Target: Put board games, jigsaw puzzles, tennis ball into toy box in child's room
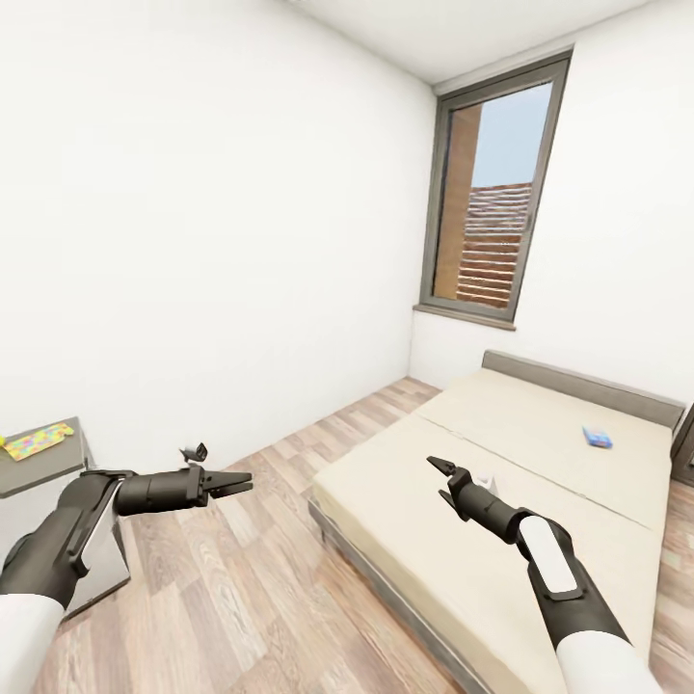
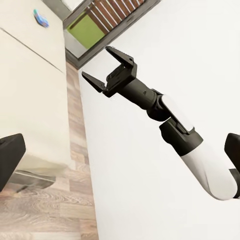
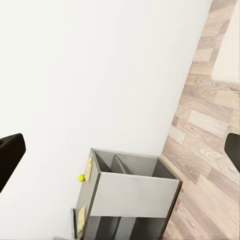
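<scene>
**A:** What's on the left?

**B:** A grey table at the edge, a multicolour jigsaw puzzle lying flat on it. The left gripper hovers over the wood floor, jaws spread wide, empty.

**A:** And moving right?

**B:** The cream bed. The right gripper floats above its near side, jaws spread wide, holding nothing. A small blue board game lies flat far across the bed, beyond and to the right of those jaws. The right arm is clearly nearer.
</scene>
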Motion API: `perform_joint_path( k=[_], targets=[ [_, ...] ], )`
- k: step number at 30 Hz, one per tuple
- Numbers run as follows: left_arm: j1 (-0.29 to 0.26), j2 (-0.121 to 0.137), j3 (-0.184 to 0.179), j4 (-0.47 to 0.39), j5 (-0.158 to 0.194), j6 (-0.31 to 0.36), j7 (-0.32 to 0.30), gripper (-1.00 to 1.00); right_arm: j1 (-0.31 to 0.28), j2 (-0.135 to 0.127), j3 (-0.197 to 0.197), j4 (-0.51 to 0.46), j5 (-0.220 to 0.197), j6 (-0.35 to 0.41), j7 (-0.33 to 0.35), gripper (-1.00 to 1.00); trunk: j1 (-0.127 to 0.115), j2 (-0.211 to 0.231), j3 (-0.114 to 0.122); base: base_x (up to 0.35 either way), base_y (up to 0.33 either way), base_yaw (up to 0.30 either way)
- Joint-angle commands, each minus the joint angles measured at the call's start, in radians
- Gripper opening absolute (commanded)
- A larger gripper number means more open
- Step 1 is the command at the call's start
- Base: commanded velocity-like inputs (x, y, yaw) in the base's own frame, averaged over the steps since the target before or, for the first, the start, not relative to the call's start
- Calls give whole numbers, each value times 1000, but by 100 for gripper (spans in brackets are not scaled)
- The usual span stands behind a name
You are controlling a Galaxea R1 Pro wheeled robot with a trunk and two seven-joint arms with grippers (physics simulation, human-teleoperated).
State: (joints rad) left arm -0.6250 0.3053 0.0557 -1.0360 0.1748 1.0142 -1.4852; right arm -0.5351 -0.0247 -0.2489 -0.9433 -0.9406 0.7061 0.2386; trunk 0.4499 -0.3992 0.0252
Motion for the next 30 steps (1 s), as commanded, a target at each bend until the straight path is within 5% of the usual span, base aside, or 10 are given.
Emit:
perform_joint_path(
  k=[1, 30],
  targets=[
    [-1, 0, 0, 1, 1, 11, -3, 100, 0, 0, -3, 0, 2, 6, 4, 100, 0, -1, 0, -185, 0, 277],
    [-1, -7, -1, 1, 0, 11, -3, 100, 0, 0, -1, 0, 2, 6, 4, 100, 0, -1, 0, -100, 0, 277]
  ],
)
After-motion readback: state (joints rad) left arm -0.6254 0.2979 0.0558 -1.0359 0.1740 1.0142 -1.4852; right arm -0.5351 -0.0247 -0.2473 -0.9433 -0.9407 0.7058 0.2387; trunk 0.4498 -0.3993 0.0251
